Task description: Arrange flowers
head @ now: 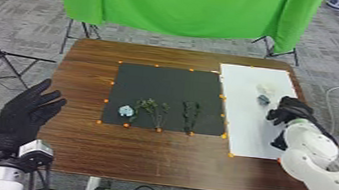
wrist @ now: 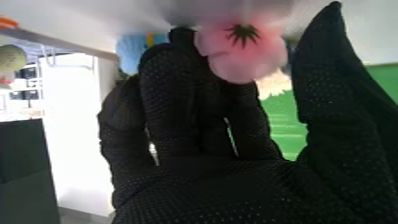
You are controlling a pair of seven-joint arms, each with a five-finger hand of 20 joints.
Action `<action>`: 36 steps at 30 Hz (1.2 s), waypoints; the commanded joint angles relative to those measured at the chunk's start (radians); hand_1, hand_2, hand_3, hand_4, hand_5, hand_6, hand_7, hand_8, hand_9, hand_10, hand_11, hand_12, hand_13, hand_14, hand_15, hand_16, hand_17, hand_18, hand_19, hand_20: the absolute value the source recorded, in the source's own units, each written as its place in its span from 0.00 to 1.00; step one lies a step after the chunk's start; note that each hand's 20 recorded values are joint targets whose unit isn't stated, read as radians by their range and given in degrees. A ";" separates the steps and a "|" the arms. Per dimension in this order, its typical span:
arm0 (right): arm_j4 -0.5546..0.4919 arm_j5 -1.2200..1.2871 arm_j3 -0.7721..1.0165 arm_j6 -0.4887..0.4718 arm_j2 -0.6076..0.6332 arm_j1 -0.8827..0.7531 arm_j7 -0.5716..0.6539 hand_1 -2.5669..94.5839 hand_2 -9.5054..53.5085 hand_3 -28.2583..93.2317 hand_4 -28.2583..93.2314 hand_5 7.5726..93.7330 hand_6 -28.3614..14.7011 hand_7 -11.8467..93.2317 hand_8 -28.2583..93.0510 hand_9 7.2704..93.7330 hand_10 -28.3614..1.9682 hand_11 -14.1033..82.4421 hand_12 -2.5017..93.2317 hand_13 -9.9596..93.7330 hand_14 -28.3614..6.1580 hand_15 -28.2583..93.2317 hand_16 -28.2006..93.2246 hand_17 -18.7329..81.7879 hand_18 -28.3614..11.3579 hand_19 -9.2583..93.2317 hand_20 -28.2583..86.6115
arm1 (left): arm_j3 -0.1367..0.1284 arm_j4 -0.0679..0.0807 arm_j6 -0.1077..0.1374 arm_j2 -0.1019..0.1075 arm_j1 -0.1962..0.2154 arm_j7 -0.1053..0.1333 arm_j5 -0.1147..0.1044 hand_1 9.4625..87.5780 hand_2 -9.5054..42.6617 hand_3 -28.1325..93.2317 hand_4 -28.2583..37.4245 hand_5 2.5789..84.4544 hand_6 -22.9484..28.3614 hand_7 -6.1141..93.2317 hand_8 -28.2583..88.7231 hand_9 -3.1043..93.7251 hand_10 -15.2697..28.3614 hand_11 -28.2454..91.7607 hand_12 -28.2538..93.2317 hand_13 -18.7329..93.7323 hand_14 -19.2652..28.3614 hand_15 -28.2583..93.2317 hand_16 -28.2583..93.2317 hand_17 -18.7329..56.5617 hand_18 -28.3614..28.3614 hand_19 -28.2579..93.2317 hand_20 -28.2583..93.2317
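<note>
Fingers of the black-gloved right hand point(wrist: 204, 175): extended, thumb standing apart from them; nothing seen clamped. Contact with any bloom: cannot tell.

Item, principal: one pink fabric-like flower with green star-shaped centre point(wrist: 242, 60), set at the finger ends, in the space between them and the thumb. Long axis: stem direction not to be made out.

Item: one blue flower point(wrist: 131, 49), beyond the fingers, on their side away from the thumb.

Location of the working group: long white sheet point(head: 247, 133), on the right part of the brown wooden bench point(head: 134, 152). In the head view, one pale bloom point(head: 265, 88) lies forward and to the left of the right hand; one small blue-grey bloom point(head: 263, 99) lies nearer, just left of the same hand. Which of them is the pink flower: not certain.

Nearer hand: the right, by a wide margin. Black-gloved left hand point(head: 32, 112): at the left side of the bench, fingers spread, well apart from the sheet.

Move called for, by judgement: thumb brought in towards the fingers across the pink flower. Risk: a bloom caught only at its petals may slip or turn.
</note>
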 commanded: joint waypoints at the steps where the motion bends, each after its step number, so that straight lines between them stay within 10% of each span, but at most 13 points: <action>1: 0.016 -0.017 -0.026 -0.005 -0.002 0.006 0.031 0.40 0.00 0.99 0.00 0.57 0.55 0.36 0.09 0.63 0.43 0.48 0.17 0.70 0.49 0.92 0.31 0.44 0.11 1.00 0.60 | 0.004 0.004 0.006 -0.006 0.004 0.003 -0.005 0.20 0.29 0.91 0.15 0.44 0.65 0.20 0.16 0.41 0.81 0.46 0.31 0.41 0.97 0.64 0.15 0.14 0.93 0.73 0.19; 10: 0.032 -0.097 -0.160 0.140 0.025 0.083 0.047 0.53 0.00 0.89 0.00 0.73 0.65 0.44 0.18 0.89 0.67 0.33 0.36 0.78 0.59 0.88 0.35 0.50 0.11 1.00 0.61 | 0.004 0.005 0.008 -0.005 0.005 0.003 -0.006 0.20 0.29 0.91 0.15 0.44 0.65 0.20 0.16 0.41 0.82 0.46 0.31 0.40 0.97 0.64 0.15 0.14 0.93 0.73 0.19; 20: 0.020 -0.136 -0.194 0.243 0.032 0.129 0.047 0.55 0.00 0.89 0.00 0.83 0.69 0.41 0.21 0.95 0.66 0.37 0.35 0.82 0.63 0.87 0.36 0.52 0.11 1.00 0.63 | 0.001 0.003 0.012 -0.005 0.010 0.003 -0.008 0.20 0.29 0.91 0.15 0.44 0.65 0.20 0.16 0.41 0.82 0.46 0.31 0.40 0.97 0.64 0.15 0.14 0.93 0.73 0.19; 36: -0.114 -0.090 -0.137 0.119 -0.136 0.257 -0.215 0.56 0.00 0.90 0.00 0.86 0.68 0.39 0.22 0.96 0.66 0.40 0.36 0.83 0.62 0.87 0.37 0.53 0.11 1.00 0.64 | -0.026 -0.004 0.009 0.002 0.019 -0.004 -0.009 0.20 0.28 0.91 0.15 0.44 0.65 0.19 0.16 0.41 0.82 0.46 0.31 0.40 0.97 0.64 0.15 0.14 0.93 0.73 0.19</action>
